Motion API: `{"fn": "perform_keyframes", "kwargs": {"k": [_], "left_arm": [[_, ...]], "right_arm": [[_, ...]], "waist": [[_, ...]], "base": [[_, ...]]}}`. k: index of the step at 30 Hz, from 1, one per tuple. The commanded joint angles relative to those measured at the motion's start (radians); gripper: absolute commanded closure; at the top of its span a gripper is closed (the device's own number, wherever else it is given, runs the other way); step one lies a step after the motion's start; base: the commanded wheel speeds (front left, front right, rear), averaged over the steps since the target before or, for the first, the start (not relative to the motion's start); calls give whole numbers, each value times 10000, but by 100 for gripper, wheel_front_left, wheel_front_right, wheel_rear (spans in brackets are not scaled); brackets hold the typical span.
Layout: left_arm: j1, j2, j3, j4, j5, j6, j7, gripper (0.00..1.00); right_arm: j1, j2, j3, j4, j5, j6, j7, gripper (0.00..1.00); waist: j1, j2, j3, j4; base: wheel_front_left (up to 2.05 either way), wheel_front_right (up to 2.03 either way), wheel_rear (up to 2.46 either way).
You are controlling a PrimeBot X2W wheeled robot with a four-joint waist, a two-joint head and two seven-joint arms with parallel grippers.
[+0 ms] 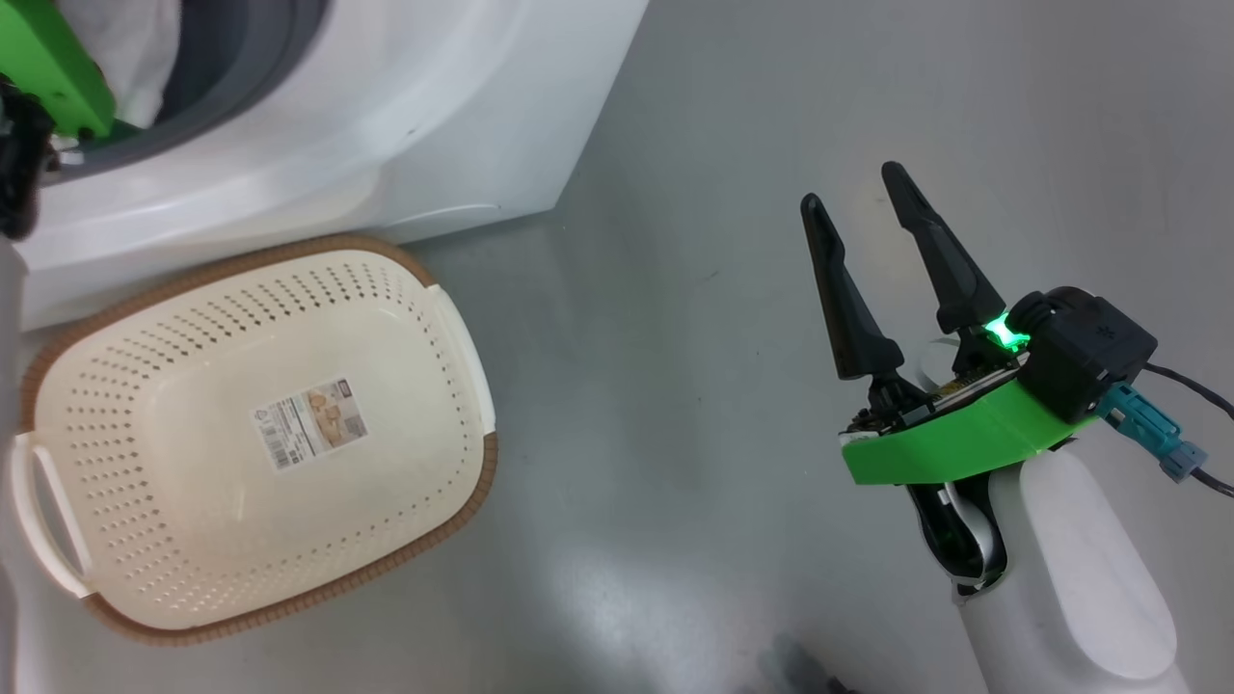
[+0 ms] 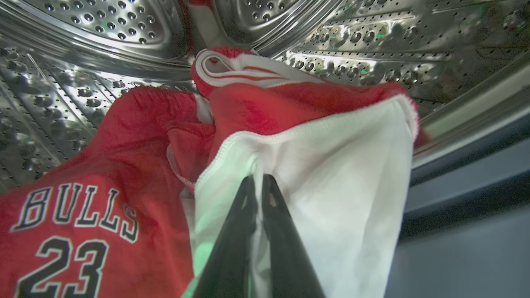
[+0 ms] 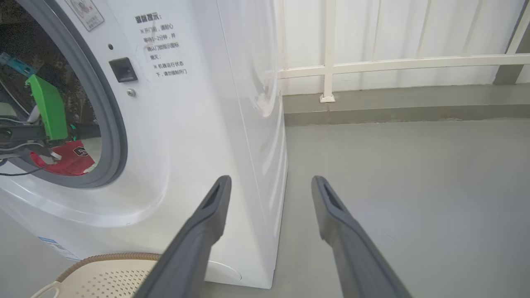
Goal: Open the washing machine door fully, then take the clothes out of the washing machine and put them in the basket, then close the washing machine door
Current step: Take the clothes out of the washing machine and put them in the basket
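Left gripper is inside the drum. I read its jaws as pressed together on a fold of the white garment, with the cloth puckered at the tips. That garment lies on top of the clothes, its hem against the red shorts. The jersey sits just left of it in the wrist view, lettering toward me. The drum wall curves close around the pile. The grey seal rims the opening, and the left arm's green bracket sits within that ring. Right gripper hangs over the grey floor, jaws wide apart, well clear of the machine. Basket stands on the floor below the opening, a paper label on its bottom. I cannot tell whether its far rim touches the machine front or stops just short. Open floor runs right of the machine to a white railing.
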Motion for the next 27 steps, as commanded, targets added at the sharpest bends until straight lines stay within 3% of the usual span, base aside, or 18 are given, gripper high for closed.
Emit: {"fn": "perform_keyframes", "kwargs": {"k": [1, 27], "left_arm": [[131, 295, -16, -356, -123, -32, -273, 100], [2326, 182, -1307, -2200, -1211, -32, -2500, 100]], "right_arm": [[139, -48, 177, -169, -86, 16, -46, 0], [491, -647, 283, 370, 242, 16, -46, 0]], "waist": [[0, 0, -249, 130], [0, 0, -2388, 1328]], "base": [[0, 0, 0], [0, 0, 0]]}}
